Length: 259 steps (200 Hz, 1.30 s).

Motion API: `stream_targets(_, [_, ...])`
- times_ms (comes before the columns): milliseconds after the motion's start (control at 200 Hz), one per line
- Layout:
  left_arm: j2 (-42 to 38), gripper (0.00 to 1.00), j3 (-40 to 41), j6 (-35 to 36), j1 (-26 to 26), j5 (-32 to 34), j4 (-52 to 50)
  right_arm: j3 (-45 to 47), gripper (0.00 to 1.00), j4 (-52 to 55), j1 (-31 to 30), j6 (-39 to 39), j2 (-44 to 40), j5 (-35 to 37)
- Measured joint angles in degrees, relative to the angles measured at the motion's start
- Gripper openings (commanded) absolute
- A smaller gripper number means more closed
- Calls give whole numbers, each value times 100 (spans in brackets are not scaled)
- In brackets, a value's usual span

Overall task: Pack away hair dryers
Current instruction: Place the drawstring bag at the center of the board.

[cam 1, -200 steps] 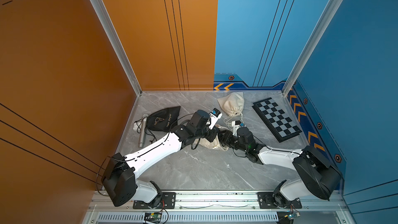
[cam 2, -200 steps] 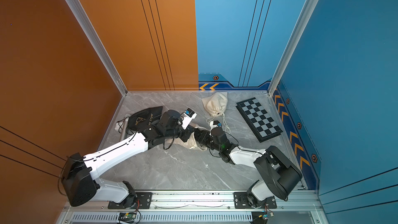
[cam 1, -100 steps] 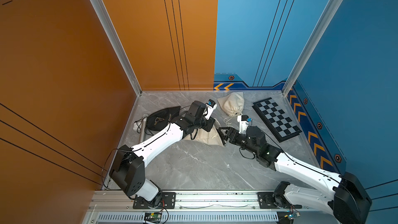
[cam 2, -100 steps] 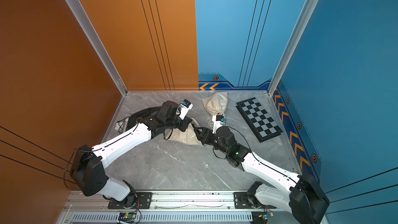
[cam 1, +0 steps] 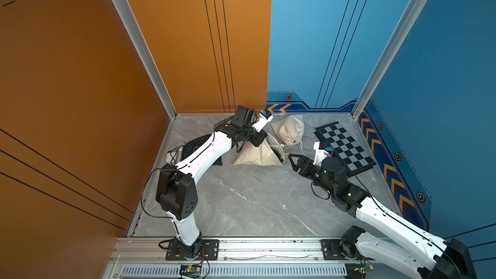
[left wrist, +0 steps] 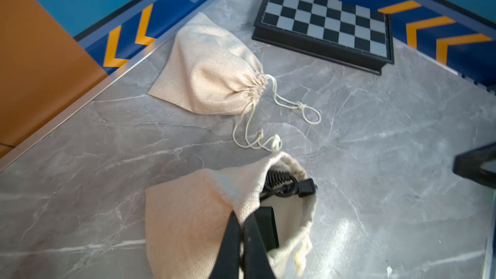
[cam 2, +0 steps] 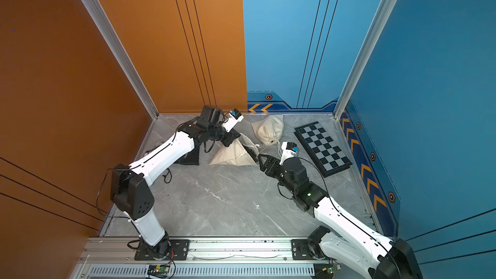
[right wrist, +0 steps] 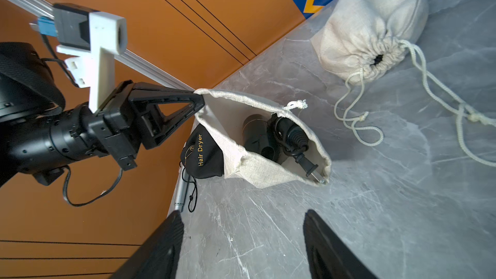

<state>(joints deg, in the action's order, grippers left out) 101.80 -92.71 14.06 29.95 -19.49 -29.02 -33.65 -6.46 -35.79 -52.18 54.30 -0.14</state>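
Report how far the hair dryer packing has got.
Done: one cinched pouch lies drawn shut, its contents hidden. In hand: the left tool pinches the rim of the open pouch, with a dark dryer and its plug inside; the right tool is open and empty, facing the mouth. Left: draw that pouch closed. Whether the black pouch is filled cannot be told.

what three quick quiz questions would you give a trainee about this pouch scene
1. True or false: the left gripper pinches the rim of the open beige pouch.
2. Multiple choice: what lies inside that pouch? A a pink dryer; B a dark hair dryer; C a chess piece.
3. Fill in: the right gripper, apart from the pouch, is ___.
Key: 1 true; 2 B; 3 open.
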Motion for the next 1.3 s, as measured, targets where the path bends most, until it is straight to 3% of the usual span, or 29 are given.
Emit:
stream_targets(165, [24, 0, 111, 463, 522, 39, -459, 210, 72, 4, 170, -125, 109, -114])
stream_targets(280, [-79, 0, 616, 452, 778, 44, -535, 236, 72, 7, 289, -168, 109, -170])
stream_targets(465, [-612, 0, 1628, 153, 693, 494, -525, 330, 70, 28, 439, -197, 68, -286])
stream_targets(576, [-831, 11, 1878, -140, 570, 741, -507, 501, 70, 57, 452, -326, 59, -308])
stream_targets(606, [-866, 17, 1904, -227, 525, 752, -479, 549, 70, 68, 452, -365, 59, -308])
stream_targets(626, [-901, 26, 1945, -321, 481, 752, -422, 568, 70, 90, 452, -402, 59, -308])
stream_targets(671, [-1019, 62, 2081, -487, 372, 754, -289, 612, 70, 114, 452, -492, 59, -308])
stream_targets(696, [-1113, 75, 2192, -599, 293, 754, -199, 621, 70, 144, 452, -538, 55, -306])
stream_targets(751, [-1346, 93, 2437, -894, 146, 697, -24, 623, 70, 201, 452, -632, 35, -302])
stream_targets(791, [-1563, 100, 2656, -1156, 59, 627, 201, 623, 70, 269, 452, -680, -2, -278])
stream_targets(966, [-2498, 98, 3303, -2577, 50, 553, 1014, 623, 67, 616, 636, -1032, -330, -221])
stream_targets(1101, [-3158, 100, 4006, -4310, 190, 754, 1676, 627, 65, 785, 894, -1346, -361, -280])
stream_targets(1296, [-3753, 90, 5121, -7023, 1104, 1526, 1982, 629, 62, 903, 1154, -1727, -234, -531])
